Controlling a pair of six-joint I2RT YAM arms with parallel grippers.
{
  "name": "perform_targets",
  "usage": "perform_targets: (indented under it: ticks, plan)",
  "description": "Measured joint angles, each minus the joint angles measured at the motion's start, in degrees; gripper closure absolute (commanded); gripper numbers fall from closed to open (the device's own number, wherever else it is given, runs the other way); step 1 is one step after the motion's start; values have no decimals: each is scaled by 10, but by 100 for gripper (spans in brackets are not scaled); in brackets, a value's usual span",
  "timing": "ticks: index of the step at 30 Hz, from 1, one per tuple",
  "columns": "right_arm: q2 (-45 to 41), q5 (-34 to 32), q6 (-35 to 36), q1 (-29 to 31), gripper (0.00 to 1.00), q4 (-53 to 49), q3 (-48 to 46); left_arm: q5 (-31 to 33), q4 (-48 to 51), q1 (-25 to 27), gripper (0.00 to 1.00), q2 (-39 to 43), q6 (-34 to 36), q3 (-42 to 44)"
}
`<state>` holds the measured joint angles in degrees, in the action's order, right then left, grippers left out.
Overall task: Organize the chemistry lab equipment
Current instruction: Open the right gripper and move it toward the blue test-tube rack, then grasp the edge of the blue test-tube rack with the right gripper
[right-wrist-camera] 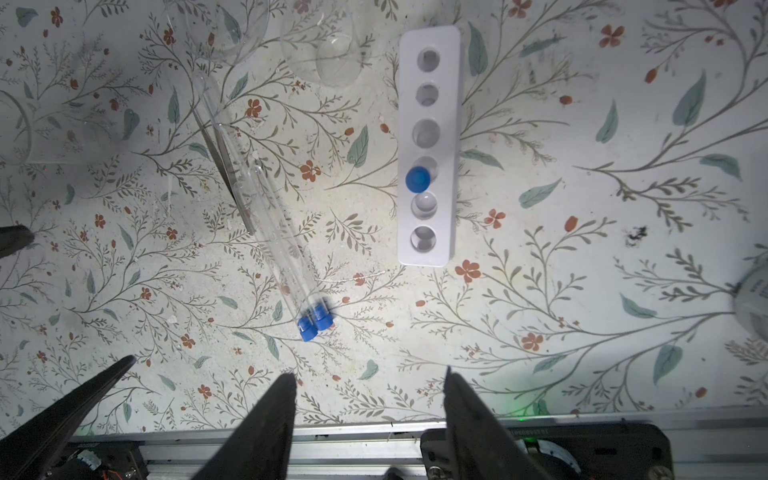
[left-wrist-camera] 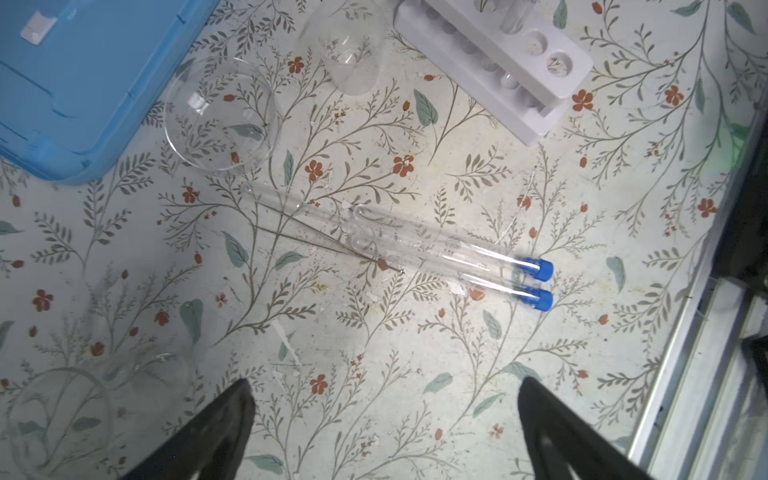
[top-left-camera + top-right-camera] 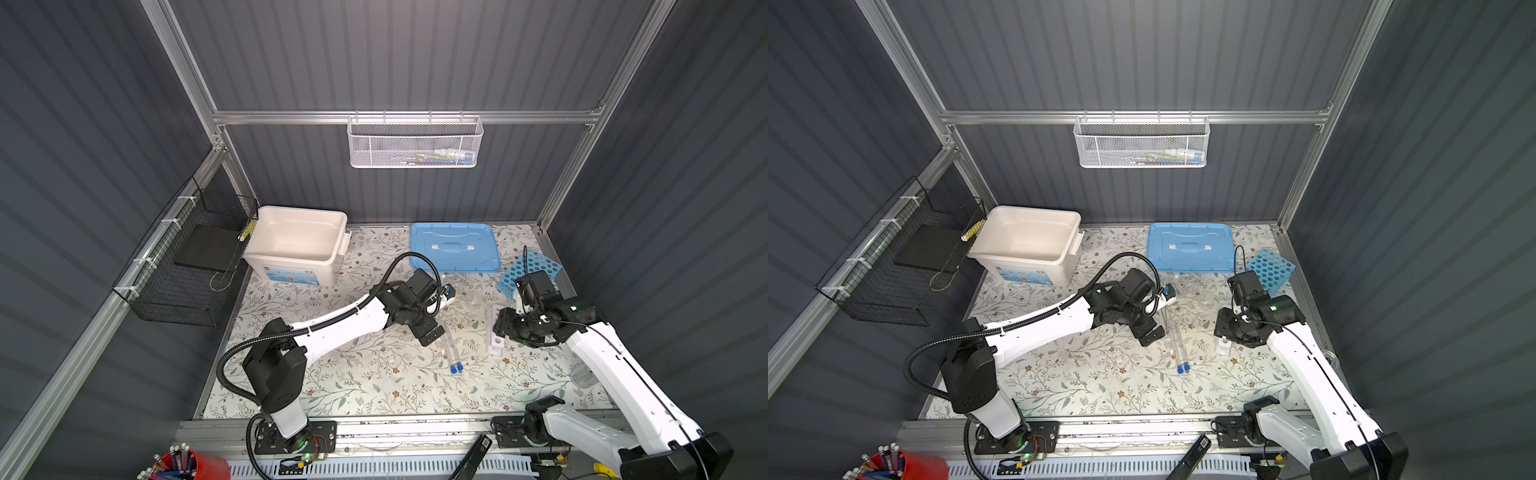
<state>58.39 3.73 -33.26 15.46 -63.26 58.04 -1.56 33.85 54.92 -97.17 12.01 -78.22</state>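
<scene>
2 blue-capped tubes (image 2: 457, 246) flat on mat (image 2: 374, 353), ahead of spread left end effector (image 2: 384, 382), right end effector (image 1: 368, 374) spread

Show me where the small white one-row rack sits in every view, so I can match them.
In a top view: white rack right of centre, partly hidden under the right arm.
In a top view: same place, mostly hidden.
Left wrist: seen at a slant, cut by the frame edge.
Right wrist: seen whole from above, one blue cap standing in it.
Shared landmark: two blue-capped tubes lying together beside the rack.
</scene>
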Motion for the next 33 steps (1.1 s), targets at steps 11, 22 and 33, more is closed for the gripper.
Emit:
perform_targets:
  ticks: [11,22,33]
  plan:
    - [86,66,5,-198,34,69,43,24,-27,0,0,-4,100,16]
    - [299,66,2,-336,26,127,179,46,-63,0,0,4,118,22]
    - [427,49,-8,-345,23,138,292,52,-93,0,0,63,93,54]
